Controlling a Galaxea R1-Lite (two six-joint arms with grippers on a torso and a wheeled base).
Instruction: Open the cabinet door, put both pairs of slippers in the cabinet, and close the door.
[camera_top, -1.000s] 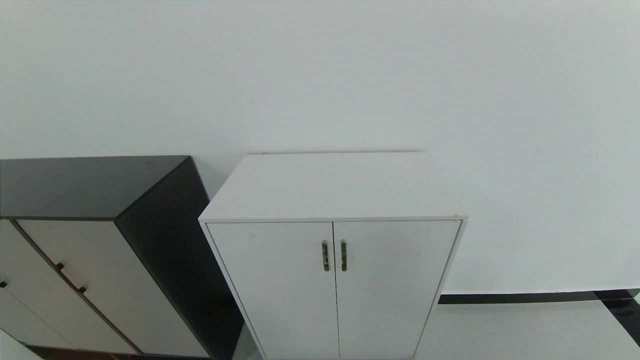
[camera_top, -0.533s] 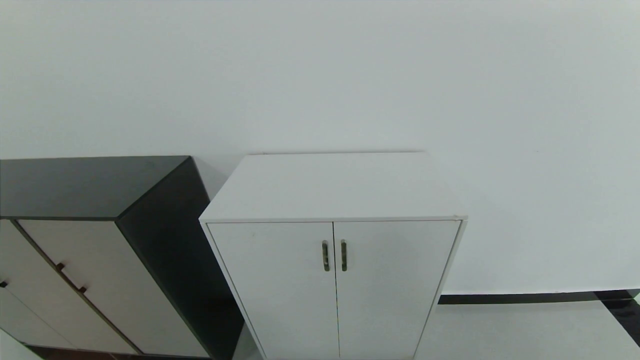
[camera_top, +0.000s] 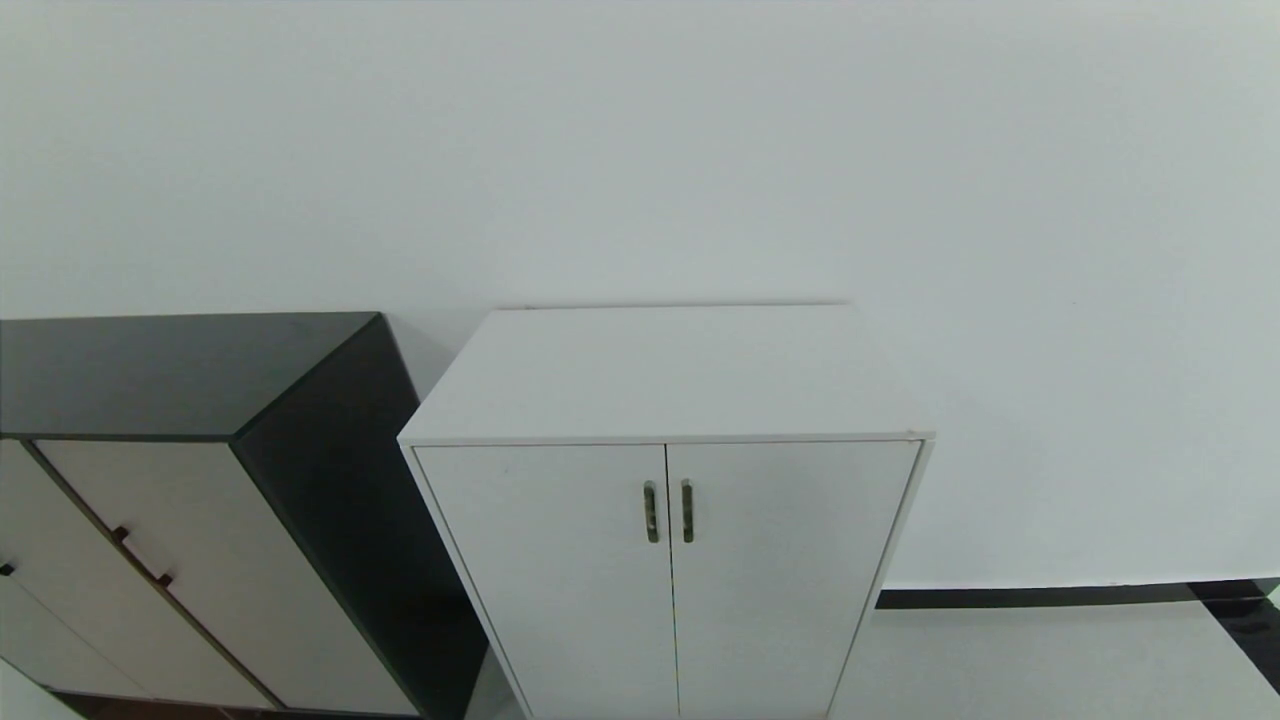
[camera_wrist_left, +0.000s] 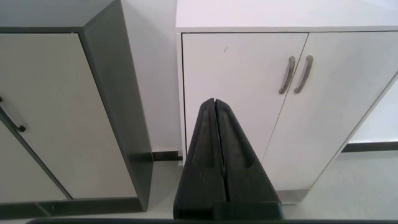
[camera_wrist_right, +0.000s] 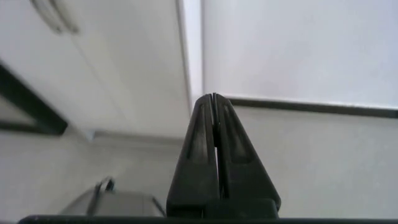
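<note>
A white two-door cabinet (camera_top: 665, 560) stands against the wall, both doors closed, with two metal handles (camera_top: 668, 511) side by side at the middle seam. In the left wrist view the cabinet (camera_wrist_left: 249, 81) and its handles (camera_wrist_left: 296, 74) lie ahead of my left gripper (camera_wrist_left: 215, 102), which is shut and holds nothing. My right gripper (camera_wrist_right: 214, 98) is also shut and empty, held well above the floor in front of the cabinet's right side (camera_wrist_right: 124, 68). A grey object (camera_wrist_right: 109, 199) sits on the floor near it; I cannot tell what it is.
A black cabinet with pale doors (camera_top: 190, 520) stands close on the left of the white one, with a narrow gap between them. Pale floor (camera_top: 1040, 660) and a dark baseboard (camera_top: 1050, 596) lie to the right.
</note>
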